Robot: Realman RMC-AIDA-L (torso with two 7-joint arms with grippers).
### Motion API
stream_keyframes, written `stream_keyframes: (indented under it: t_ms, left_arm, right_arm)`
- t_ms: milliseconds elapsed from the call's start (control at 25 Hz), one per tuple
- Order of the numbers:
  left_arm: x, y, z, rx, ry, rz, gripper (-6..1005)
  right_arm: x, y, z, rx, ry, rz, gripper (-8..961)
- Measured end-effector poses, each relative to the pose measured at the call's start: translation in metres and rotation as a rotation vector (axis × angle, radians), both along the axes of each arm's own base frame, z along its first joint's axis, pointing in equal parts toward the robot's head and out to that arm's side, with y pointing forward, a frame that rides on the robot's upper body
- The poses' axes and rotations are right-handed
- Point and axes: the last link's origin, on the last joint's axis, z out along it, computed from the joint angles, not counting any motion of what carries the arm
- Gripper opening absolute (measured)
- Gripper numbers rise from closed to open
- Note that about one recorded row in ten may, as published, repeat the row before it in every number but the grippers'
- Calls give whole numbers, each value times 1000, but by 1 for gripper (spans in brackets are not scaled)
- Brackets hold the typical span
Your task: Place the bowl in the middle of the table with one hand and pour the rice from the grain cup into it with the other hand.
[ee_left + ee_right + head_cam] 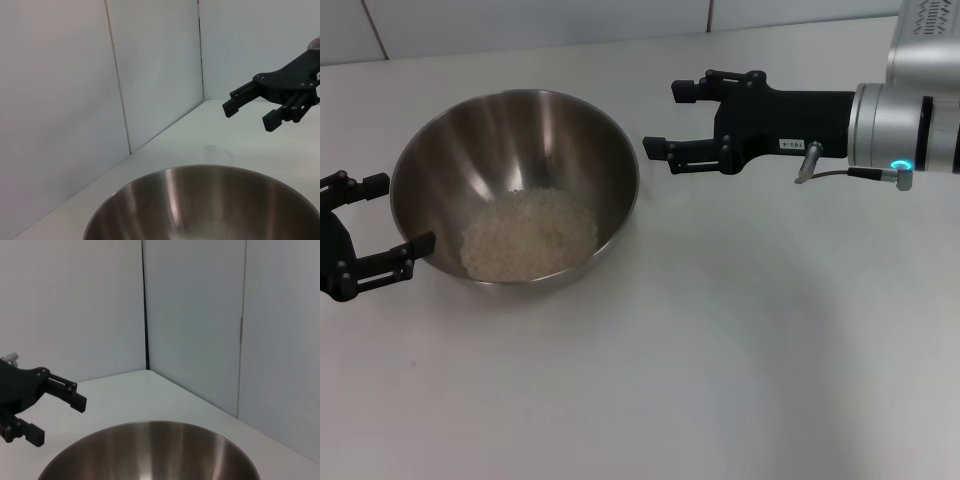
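The steel bowl (535, 140) stands on the white table (750, 340), left of the middle, with a pale heap of rice (528, 236) in its bottom. My left gripper (403, 212) is open at the bowl's left rim, with its fingers clear of the rim. My right gripper (662, 120) is open and empty, hovering just right of the bowl. In the left wrist view the bowl (200, 200) fills the foreground. A faint clear grain cup (209, 154) stands beyond it, under the right gripper (247, 116). I cannot make out the cup in the head view.
White wall panels (150, 75) close the table's far side. The right wrist view shows the bowl (150, 450) and the left gripper (59, 420) beyond it. Bare tabletop lies in front of and to the right of the bowl.
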Motion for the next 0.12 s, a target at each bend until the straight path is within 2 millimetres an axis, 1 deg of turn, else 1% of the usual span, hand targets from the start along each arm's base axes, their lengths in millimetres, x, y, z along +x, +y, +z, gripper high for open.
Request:
stream_keyframes:
  t_ms: [120]
  left_arm:
    - [0, 0, 0, 0, 0, 0, 814]
  right_arm:
    - [-1, 0, -1, 2, -4, 2, 833]
